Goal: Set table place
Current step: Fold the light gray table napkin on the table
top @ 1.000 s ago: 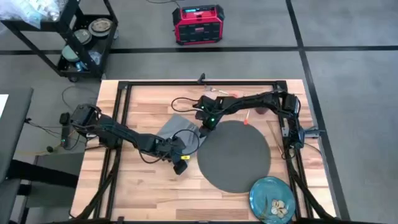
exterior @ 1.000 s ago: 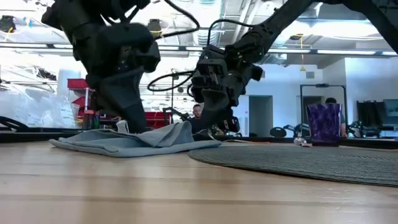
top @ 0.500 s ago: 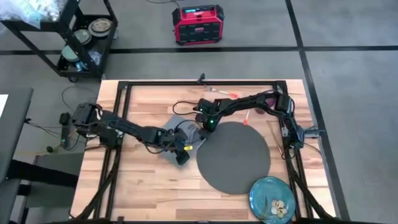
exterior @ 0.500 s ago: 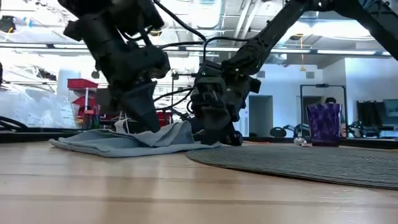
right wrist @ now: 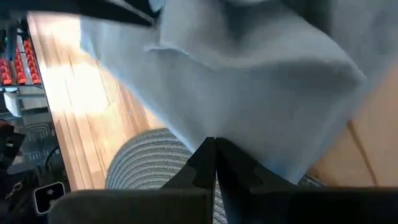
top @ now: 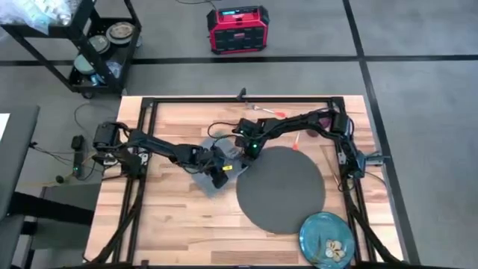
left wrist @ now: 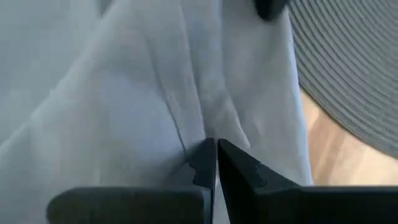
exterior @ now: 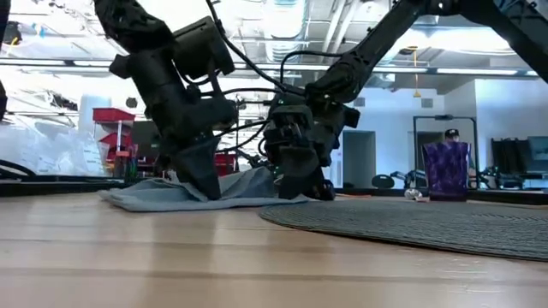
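Napkin (top: 213,166) lies crumpled on the table (top: 172,217), just beside the round dark mat (top: 281,187), and both arms are on it: left gripper (left wrist: 216,163) pinched tight on a fold of the grey cloth, right gripper (right wrist: 215,158) clamped on its edge near the mat's rim (plate (top: 326,238) sits at the near right corner, purple cup (exterior: 445,168) far back)

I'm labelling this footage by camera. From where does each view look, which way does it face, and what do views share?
High: above, straight down on the table, mat, plate, both arms.
Low: tabletop height, level across; both arms descend to the napkin.
Left wrist: left pincer shut on napkin.
Right wrist: right pincer shut on napkin, over the mat.
All four share the napkin.
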